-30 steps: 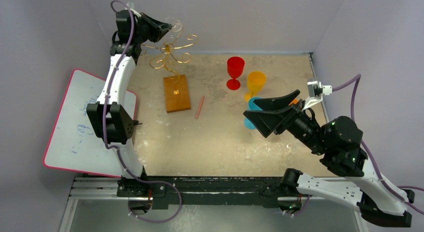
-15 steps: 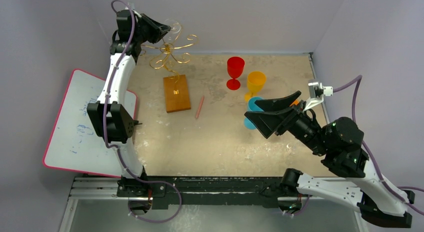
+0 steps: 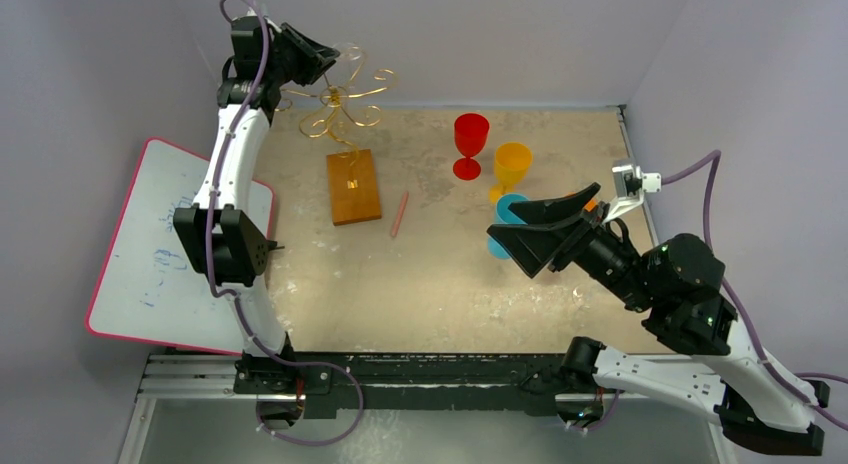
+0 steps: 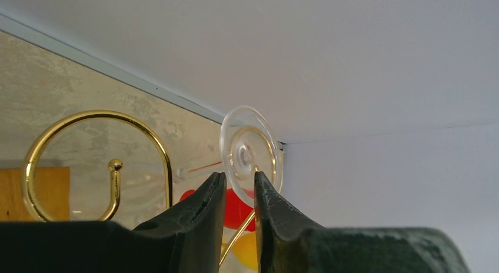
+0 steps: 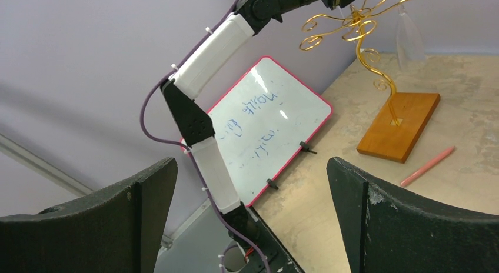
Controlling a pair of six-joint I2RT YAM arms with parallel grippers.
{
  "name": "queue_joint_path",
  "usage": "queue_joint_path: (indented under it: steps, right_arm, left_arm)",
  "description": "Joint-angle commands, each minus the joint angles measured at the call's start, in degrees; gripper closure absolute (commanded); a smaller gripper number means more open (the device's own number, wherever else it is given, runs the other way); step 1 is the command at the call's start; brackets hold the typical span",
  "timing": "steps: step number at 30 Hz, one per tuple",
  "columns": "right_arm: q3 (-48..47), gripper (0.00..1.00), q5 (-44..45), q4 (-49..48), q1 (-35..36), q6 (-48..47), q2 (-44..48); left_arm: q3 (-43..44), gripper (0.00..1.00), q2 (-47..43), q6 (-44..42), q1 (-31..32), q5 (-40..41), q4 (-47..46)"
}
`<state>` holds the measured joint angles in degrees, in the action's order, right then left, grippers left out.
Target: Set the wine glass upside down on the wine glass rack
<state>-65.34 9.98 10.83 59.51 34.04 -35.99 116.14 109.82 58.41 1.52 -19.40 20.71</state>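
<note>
The gold wire wine glass rack (image 3: 340,96) stands on its orange-brown wooden base (image 3: 353,187) at the back left; it also shows in the right wrist view (image 5: 359,26). A clear wine glass (image 5: 410,35) hangs upside down from one scroll arm. Its round foot (image 4: 247,146) rests over a gold loop. My left gripper (image 3: 325,54) is raised at the rack top, its fingertips (image 4: 215,187) just left of the foot with a narrow gap between them, gripping nothing (image 4: 238,176). My right gripper (image 3: 520,234) is wide open and empty (image 5: 252,167) over the table's right side.
A red glass (image 3: 471,139) and an orange glass (image 3: 512,166) stand at the back right. A blue glass (image 3: 503,210) is partly hidden behind my right gripper. A pink pencil (image 3: 400,214) lies beside the base. A whiteboard (image 3: 170,254) lies off the left edge.
My left gripper has opened slightly beside the hanging glass. The right arm has barely shifted.
</note>
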Motion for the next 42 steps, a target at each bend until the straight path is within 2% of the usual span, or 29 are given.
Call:
queue_joint_path:
  steps: [1, 11, 17, 23, 27, 30, 37, 42]
  right_arm:
    - [-1.6, 0.0, 1.5, -1.3, 0.0, -0.3, -1.1]
    - [-3.9, 0.0, 2.1, 1.8, 0.0, -1.5, -3.6]
    - [-2.1, 0.0, 2.2, 1.1, 0.0, 0.2, -3.5]
    - [-4.4, 0.0, 6.6, 6.3, 0.0, 1.7, -6.3]
    - [-5.5, 0.0, 10.3, 9.8, 0.0, 3.6, -8.5]
    - [-6.1, 0.0, 13.6, 12.2, 0.0, 4.4, -10.2]
    - [-9.4, 0.0, 23.4, 21.2, 0.0, 3.2, -17.1]
    - [-13.6, 0.0, 26.8, 27.4, 0.0, 0.6, -22.9]
  left_arm:
    - [3.6, 0.76, -0.6, -3.4, -0.4, 1.5, -0.1]
    - [3.7, 0.72, -2.0, -5.5, -0.4, 5.1, 1.2]
    - [4.2, 0.7, -3.8, -8.0, -0.4, 7.8, 3.7]
    - [4.5, 0.59, -6.7, -9.5, -0.5, 9.8, 4.8]
    - [4.9, 0.43, -8.9, -12.5, -0.5, 11.0, 6.2]
    - [6.1, 0.35, -10.4, -15.3, -0.5, 11.6, 8.3]
    - [3.0, 0.28, -17.3, -22.1, -0.5, 15.1, 15.3]
    - [-6.0, 0.27, -25.9, -25.9, -0.5, 14.9, 19.2]
